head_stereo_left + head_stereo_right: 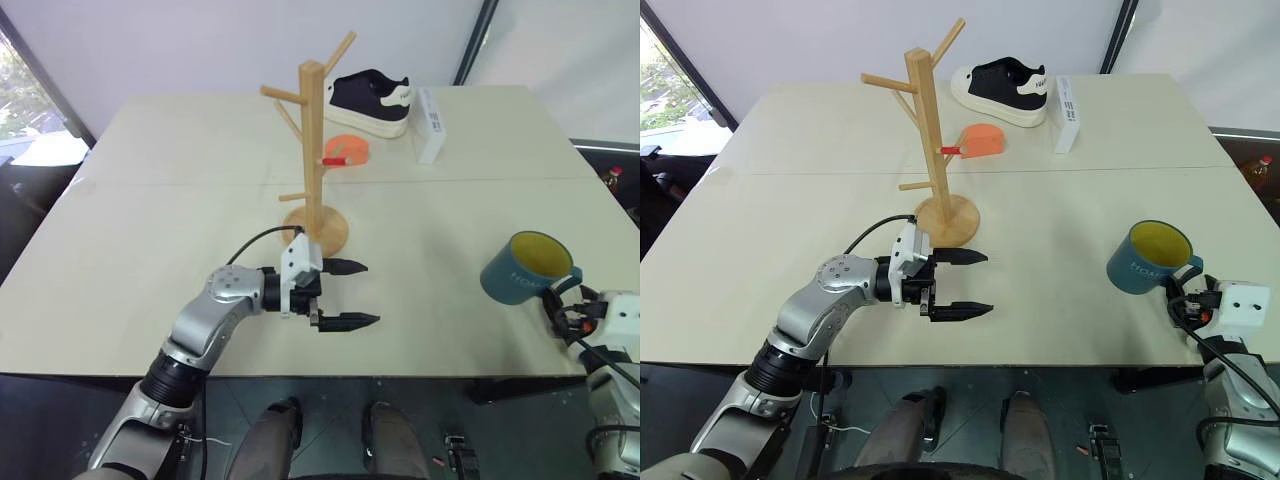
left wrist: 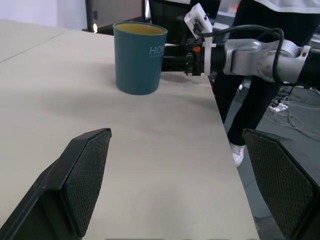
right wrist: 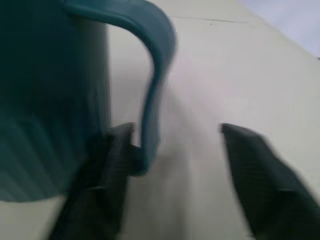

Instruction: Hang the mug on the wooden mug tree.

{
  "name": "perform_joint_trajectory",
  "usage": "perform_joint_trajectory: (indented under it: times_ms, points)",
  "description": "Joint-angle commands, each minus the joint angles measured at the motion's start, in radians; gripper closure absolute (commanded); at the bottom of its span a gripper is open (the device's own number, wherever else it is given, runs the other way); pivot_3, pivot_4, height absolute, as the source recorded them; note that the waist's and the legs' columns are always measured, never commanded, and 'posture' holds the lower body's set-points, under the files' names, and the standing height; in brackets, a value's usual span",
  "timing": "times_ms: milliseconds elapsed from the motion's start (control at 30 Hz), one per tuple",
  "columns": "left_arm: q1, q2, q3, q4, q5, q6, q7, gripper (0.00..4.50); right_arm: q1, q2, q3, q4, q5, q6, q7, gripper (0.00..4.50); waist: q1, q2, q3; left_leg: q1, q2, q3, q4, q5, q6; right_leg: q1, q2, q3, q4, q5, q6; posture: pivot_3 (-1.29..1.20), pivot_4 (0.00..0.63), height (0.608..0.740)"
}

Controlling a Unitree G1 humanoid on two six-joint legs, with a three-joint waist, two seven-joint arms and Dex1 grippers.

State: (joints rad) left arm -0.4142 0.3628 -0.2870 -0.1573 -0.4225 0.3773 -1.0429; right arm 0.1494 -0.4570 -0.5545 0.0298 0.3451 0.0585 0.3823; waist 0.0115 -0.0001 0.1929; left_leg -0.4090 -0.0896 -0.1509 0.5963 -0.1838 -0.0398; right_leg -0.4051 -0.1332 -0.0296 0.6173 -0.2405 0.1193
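The mug [image 1: 528, 268] stands at four o'clock on the table [image 1: 150, 250], close to its near right edge, pale lettering "HO" legible. The right end effector [image 3: 172, 170] straddles its handle, not yet clenched; the left end effector [image 1: 345, 294] hangs released over open tabletop at six o'clock of the wooden mug tree [image 1: 314, 160].

The mug [image 2: 138, 57] bears pale lettering beginning "HO"; the rest is hidden.

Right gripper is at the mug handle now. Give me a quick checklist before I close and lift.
1. Blue-grey ceramic mug upright on the table: ok.
2. Loop handle between the right gripper fingers, jaws apart: ok.
3. Firm hold on the handle: not ok, not yet closed.
4. Tall wooden mug tree pegs free: ok.
5. Left gripper open, apart from the mug: ok.
6. Handle centred between the fingers: not ok, it sits against one finger.
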Motion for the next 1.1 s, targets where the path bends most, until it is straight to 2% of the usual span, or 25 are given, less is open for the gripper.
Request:
perform_joint_trajectory:
  times_ms: [33, 100, 267, 400, 433, 467, 500, 600, 733, 833, 967, 1100]
  points:
    - [-0.001, 0.010, 0.024, -0.032, 0.001, -0.013, 0.008, 0.00, -0.004, -0.014, -0.005, -0.012, 0.017, -0.003, 0.017, 3.52, 0.000, 0.000, 0.000, 0.000, 0.000, 0.000, 0.000, 0.000, 0.000, 0.000, 0.000, 0.000, 0.000, 0.000, 0.000, 0.00, 0.150, 0.740]
    - [0.001, 0.015, 0.027, -0.032, -0.001, -0.014, 0.013, 0.00, -0.005, -0.012, -0.001, -0.019, 0.018, -0.006, 0.027, 4.44, 0.000, 0.000, 0.000, 0.000, 0.000, 0.000, 0.000, 0.000, 0.000, 0.000, 0.000, 0.000, 0.000, 0.000, 0.000, 0.00, 0.150, 0.740]
    - [0.008, 0.032, 0.048, -0.027, -0.005, -0.012, 0.023, 0.00, -0.001, -0.029, 0.038, -0.122, 0.026, 0.014, 0.064, 4.44, -0.002, 0.000, 0.000, 0.000, 0.000, 0.001, 0.000, 0.000, 0.000, 0.000, 0.000, 0.001, 0.000, 0.000, 0.000, 0.00, 0.150, 0.740]
    - [0.027, 0.061, 0.106, -0.026, -0.018, -0.009, 0.044, 0.00, -0.006, -0.135, 0.153, -0.304, -0.027, 0.066, 0.148, 4.44, -0.008, 0.001, 0.000, 0.001, 0.000, 0.002, 0.000, 0.000, 0.000, -0.001, 0.000, 0.002, 0.001, 0.000, 0.000, 0.00, 0.150, 0.740]
    - [0.034, 0.071, 0.145, -0.021, -0.036, 0.000, 0.055, 0.00, -0.044, -0.182, 0.188, -0.367, -0.028, 0.100, 0.171, 4.44, -0.007, 0.000, 0.000, 0.001, 0.001, 0.002, 0.000, 0.000, 0.000, -0.001, 0.000, 0.002, 0.001, 0.000, 0.000, 0.00, 0.150, 0.740]
    - [0.045, 0.090, 0.206, -0.007, -0.061, 0.001, 0.061, 0.00, -0.146, -0.247, 0.250, -0.435, -0.025, 0.154, 0.206, 4.44, -0.012, 0.000, 0.001, 0.001, 0.001, 0.002, 0.000, 0.000, 0.000, -0.001, 0.000, 0.002, 0.001, 0.000, 0.000, 0.00, 0.150, 0.740]
    - [0.053, 0.103, 0.248, 0.003, -0.078, 0.001, 0.064, 0.00, -0.220, -0.293, 0.294, -0.481, -0.023, 0.196, 0.229, 4.44, -0.033, 0.004, 0.004, 0.001, 0.001, 0.002, 0.000, 0.000, 0.000, -0.001, 0.000, 0.002, 0.001, 0.000, 0.000, 0.00, 0.150, 0.740]
    - [0.058, 0.140, 0.334, 0.032, -0.107, -0.011, 0.063, 0.00, -0.460, -0.359, 0.439, -0.508, -0.031, 0.296, 0.287, 4.44, -0.031, 0.001, 0.004, 0.001, 0.004, 0.009, 0.001, 0.000, 0.000, -0.004, 0.000, 0.003, 0.002, 0.004, 0.000, 0.00, 0.150, 0.740]
    - [0.056, 0.159, 0.415, 0.026, -0.155, -0.003, 0.070, 0.00, -0.709, -0.352, 0.583, -0.437, -0.073, 0.351, 0.347, 4.44, -0.007, -0.005, 0.004, -0.002, 0.012, 0.008, 0.000, 0.000, 0.000, -0.004, 0.005, -0.002, -0.002, 0.004, -0.001, 0.00, 0.150, 0.740]
    - [0.083, 0.178, 0.476, -0.052, -0.226, 0.042, 0.086, 0.00, -0.905, -0.305, 0.685, -0.297, -0.124, 0.321, 0.413, 4.44, -0.005, -0.006, 0.005, -0.005, 0.011, 0.010, 0.000, -0.002, -0.001, -0.006, 0.004, 0.000, -0.005, 0.007, -0.005, 0.00, 0.150, 0.740]
    - [0.117, 0.193, 0.503, -0.114, -0.255, 0.065, 0.121, 0.00, -1.000, -0.272, 0.735, -0.184, -0.169, 0.276, 0.466, 4.44, 0.000, -0.007, 0.005, -0.015, 0.010, 0.011, 0.001, -0.001, -0.001, -0.016, 0.004, 0.001, -0.004, 0.011, 0.001, 0.00, 0.150, 0.740]
    - [0.139, 0.197, 0.517, -0.143, -0.265, 0.069, 0.149, 0.00, -1.030, -0.259, 0.746, -0.134, -0.194, 0.245, 0.504, 4.44, -0.005, -0.007, 0.005, -0.016, 0.010, 0.011, 0.001, -0.001, -0.001, -0.018, 0.005, 0.001, -0.003, 0.013, 0.003, 0.00, 0.150, 0.740]
